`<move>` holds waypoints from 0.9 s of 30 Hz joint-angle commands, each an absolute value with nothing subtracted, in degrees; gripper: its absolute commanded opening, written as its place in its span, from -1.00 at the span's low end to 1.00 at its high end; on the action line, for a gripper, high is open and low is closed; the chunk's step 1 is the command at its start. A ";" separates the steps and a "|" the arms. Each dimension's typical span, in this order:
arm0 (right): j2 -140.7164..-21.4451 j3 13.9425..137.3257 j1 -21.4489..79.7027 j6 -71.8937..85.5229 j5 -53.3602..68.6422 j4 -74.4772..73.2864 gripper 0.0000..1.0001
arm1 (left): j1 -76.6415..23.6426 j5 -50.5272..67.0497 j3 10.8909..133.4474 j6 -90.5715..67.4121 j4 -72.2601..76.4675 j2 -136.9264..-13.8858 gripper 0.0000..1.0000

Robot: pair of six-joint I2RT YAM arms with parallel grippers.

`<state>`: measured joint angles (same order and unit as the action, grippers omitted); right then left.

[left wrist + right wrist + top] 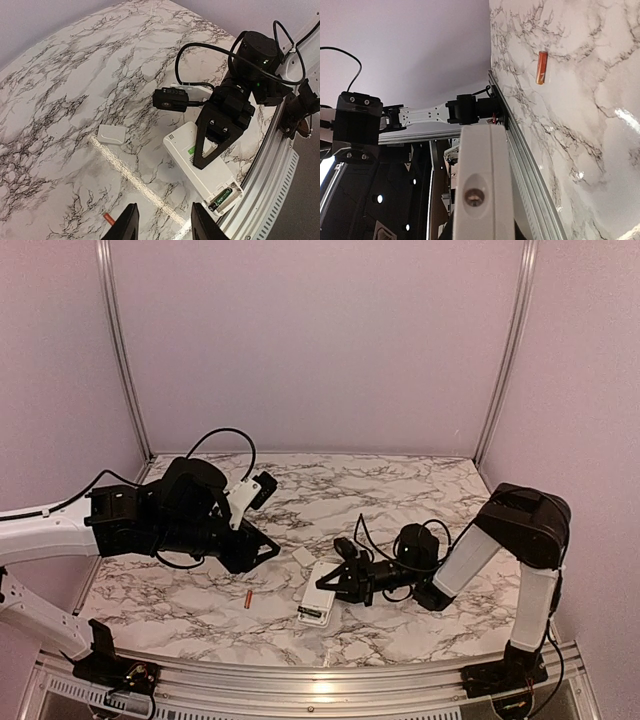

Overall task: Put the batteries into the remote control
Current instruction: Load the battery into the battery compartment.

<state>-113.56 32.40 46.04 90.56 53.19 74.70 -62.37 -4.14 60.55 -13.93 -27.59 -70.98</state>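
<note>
Table: white marble-patterned top with grey veins [400, 490]
Cover: small loose white rectangular plastic piece [303, 556], lying flat near the top's middle
Walls: plain pale lilac panels [320, 340]
Posts: slim aluminium bars [122, 350] at both back corners
Rail: silver aluminium strip [300, 685] along the near edge

walls [320, 340]: plain lilac | table [400, 485]: grey-veined white marble | corner posts [122, 350]: aluminium | front rail [300, 682]: light glare

Robotics laboratory cell: white-and-grey marble-patterned table [400, 490] enclosed by lilac wall panels [320, 340] on aluminium posts [122, 350]; black-and-white robot arms [465, 560] bolted at near edge.
</note>
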 commanded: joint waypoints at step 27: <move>-109.01 34.47 43.07 89.30 51.28 83.44 -1.00 | -61.61 11.29 55.08 -26.24 -15.36 -78.36 -0.62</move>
<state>-109.34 34.52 43.44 88.16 51.90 75.50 -61.25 10.94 54.83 -25.74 -16.93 -77.41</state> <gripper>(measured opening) 0.142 0.192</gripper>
